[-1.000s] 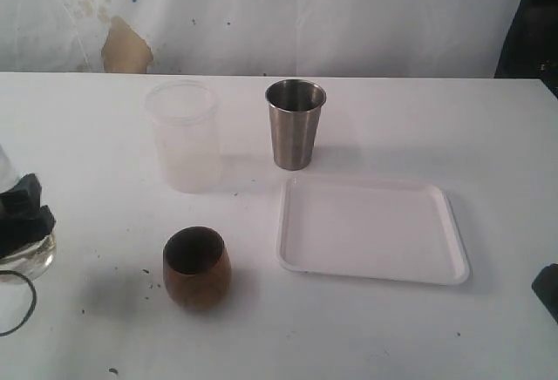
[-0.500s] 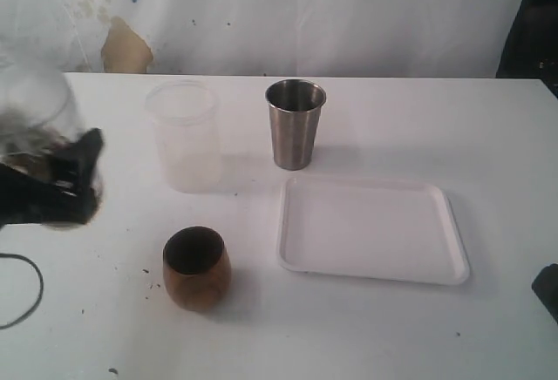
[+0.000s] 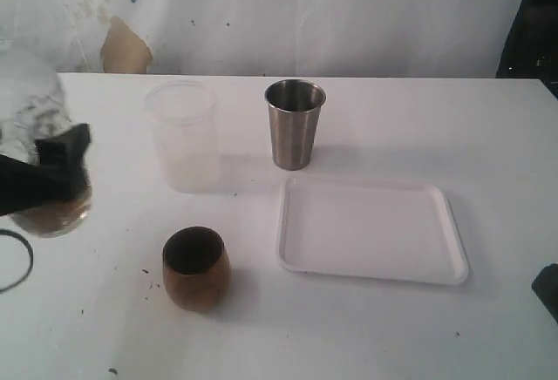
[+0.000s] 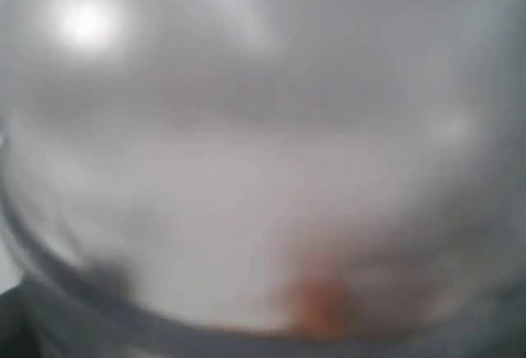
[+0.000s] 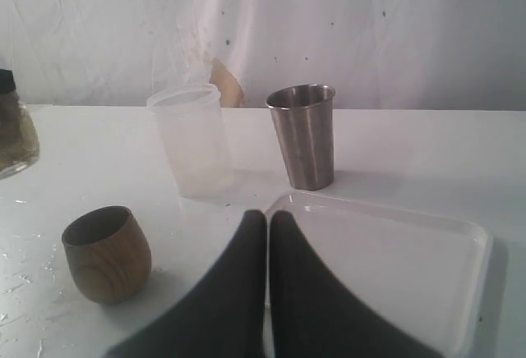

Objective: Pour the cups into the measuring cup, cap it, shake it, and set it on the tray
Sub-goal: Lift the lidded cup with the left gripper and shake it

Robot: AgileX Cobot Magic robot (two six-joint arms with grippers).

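My left gripper point(image 3: 52, 175) is shut on the clear measuring cup point(image 3: 39, 127), holding it above the table at the far left. Brown matter lies in the cup's base and its top is blurred. The left wrist view shows only the cup's blurred wall point(image 4: 263, 128). The brown wooden cup point(image 3: 196, 268) stands near the front, and the steel tumbler point(image 3: 295, 125) stands upright behind the white tray point(image 3: 453, 258). My right gripper point(image 5: 268, 220) is shut and empty, well above the table. In its view the wooden cup point(image 5: 107, 253) and the tumbler point(image 5: 304, 136) lie ahead.
A frosted whitish plastic cup point(image 3: 183, 136) stands left of the tumbler and shows again in the right wrist view point(image 5: 191, 140). A thin black loop point(image 3: 26, 262) hangs from my left arm. A stained white sheet hangs behind the table.
The measuring cup rose from the table at the left edge in my left gripper and moved right, then dropped slightly. The other cups, the tray and the right arm stayed still.
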